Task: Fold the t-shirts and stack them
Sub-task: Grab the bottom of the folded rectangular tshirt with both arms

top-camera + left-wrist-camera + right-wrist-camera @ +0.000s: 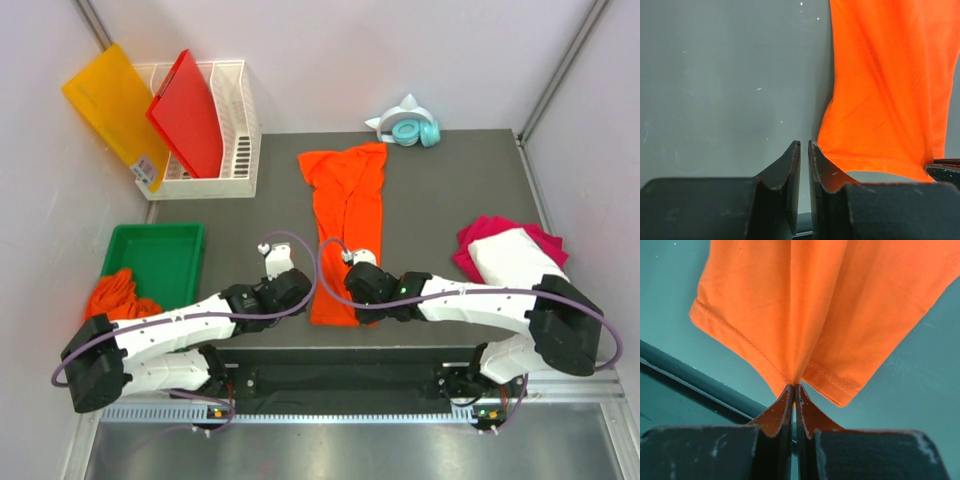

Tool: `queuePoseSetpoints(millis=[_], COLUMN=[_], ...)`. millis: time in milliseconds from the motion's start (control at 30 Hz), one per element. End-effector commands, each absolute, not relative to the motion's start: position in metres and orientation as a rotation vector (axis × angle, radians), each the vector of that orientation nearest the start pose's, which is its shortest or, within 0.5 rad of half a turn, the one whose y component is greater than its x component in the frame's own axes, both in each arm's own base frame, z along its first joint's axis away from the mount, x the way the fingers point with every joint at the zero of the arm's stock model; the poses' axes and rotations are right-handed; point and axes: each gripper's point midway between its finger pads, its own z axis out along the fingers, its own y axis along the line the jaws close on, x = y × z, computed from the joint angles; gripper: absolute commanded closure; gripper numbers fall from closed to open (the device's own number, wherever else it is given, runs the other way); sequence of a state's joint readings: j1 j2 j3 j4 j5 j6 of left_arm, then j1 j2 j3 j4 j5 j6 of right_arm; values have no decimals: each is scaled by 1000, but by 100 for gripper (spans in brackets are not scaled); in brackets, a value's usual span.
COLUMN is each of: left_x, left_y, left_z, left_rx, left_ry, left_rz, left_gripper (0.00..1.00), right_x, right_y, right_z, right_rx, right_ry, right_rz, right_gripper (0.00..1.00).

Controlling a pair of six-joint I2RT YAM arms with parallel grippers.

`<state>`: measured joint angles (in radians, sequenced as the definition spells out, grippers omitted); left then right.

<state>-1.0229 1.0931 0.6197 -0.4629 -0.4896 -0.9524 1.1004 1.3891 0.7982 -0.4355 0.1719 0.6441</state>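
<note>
My right gripper (794, 386) was clamped tight on the near hem of the orange t-shirt (805, 305), and the stitched edge puckered where I pinched it. My left gripper (804, 144) hung just beside the same hem's left corner. Its fingers (790, 172) were narrow, with only a thin slit between them and nothing in it, and bare table (715, 90) lay beneath.

From my grip the shirt ran away from me down the middle of the table as a long strip. Its sides seemed already turned in, the sleeves were bunched at the far end, and soft creases ran along its length. I judged the lengthwise fold done and the end-to-end fold not yet made, and I thought it would want my left on the hem too.

Off to my right a folded white t-shirt (512, 258) lay on a magenta-pink one (495, 224), which I took for the stack so far. To my left a rumpled heap of orange t-shirts (120, 295) sat at the near corner of the green tray (160, 262), unfolded. By my reckoning, less than half the job was done.
</note>
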Motion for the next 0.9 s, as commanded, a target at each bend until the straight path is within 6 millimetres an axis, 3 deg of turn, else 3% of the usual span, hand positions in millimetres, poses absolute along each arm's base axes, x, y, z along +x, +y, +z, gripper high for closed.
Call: queuePoseSetpoints(millis=[0,200,333,467,500,533,600,633,700,733,767,800,833,867], left_x=[191,189,191,194,195,196,197,197,197,198,196,197,199,200], left_y=[-210,-208,-205,-210,-212,-214,-219,-222,-227,-232,-236,-239,-247,-251], left_z=[83,83,87,94,96,97,100,100,98,97,93,90,87,83], left_rx=[-131,-130,-130,-114,-111,-106,-95,-89,-74,-63,-46,-33,-5,14], left_ry=[2354,2356,2342,2320,2315,2311,2303,2303,2307,2303,2314,2318,2315,2322], left_rz=[-360,-353,-351,-373,-382,-386,-409,-418,-443,-459,-475,-481,-493,-494], left_gripper=[83,83,82,82,82,82,82,82,82,82,82,82,82,82], right_x=[147,154,176,232,244,269,294,317,345,369,381,392,411,423], right_y=[281,292,290,295,293,289,286,281,281,277,282,283,286,290], right_z=[57,55,77,134,142,163,169,186,183,199,184,184,200,179], right_rx=[-542,-528,-446,-333,-339,-278,-273,-220,-209,-165,-178,-189,-171,-184], right_ry=[2561,2572,2510,2371,2355,2318,2302,2275,2272,2239,2272,2273,2236,2273], right_rz=[408,386,312,319,306,316,292,308,299,314,308,297,311,281], right_gripper=[100,100,75,60,60,60,60,60,61,62,63,64,64,66])
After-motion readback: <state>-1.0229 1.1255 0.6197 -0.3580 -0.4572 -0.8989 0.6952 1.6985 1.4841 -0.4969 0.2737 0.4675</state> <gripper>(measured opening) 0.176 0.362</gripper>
